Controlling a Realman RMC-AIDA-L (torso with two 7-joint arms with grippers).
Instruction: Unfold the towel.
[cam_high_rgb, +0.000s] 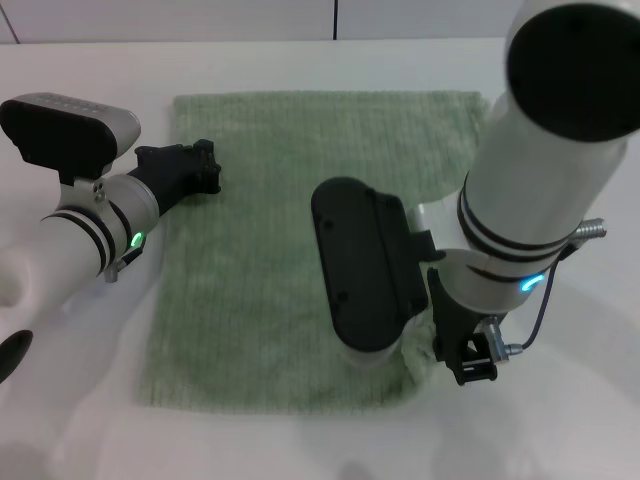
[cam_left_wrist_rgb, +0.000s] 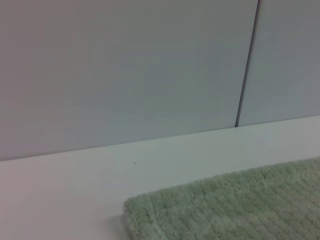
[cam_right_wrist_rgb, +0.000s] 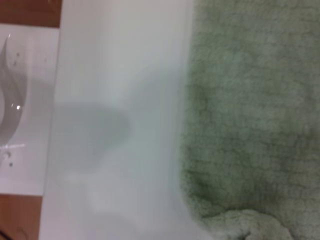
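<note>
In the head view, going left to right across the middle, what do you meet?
Left end effector at the towel's left edge → bare towel → right end effector at the towel's near right corner → white table.

White table, grey panelled wall with a dark vertical seam behind it

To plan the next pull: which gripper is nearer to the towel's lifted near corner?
Right. The right gripper is at the bunched near-right corner of the towel. The left gripper is far off, over the far-left edge.
</note>
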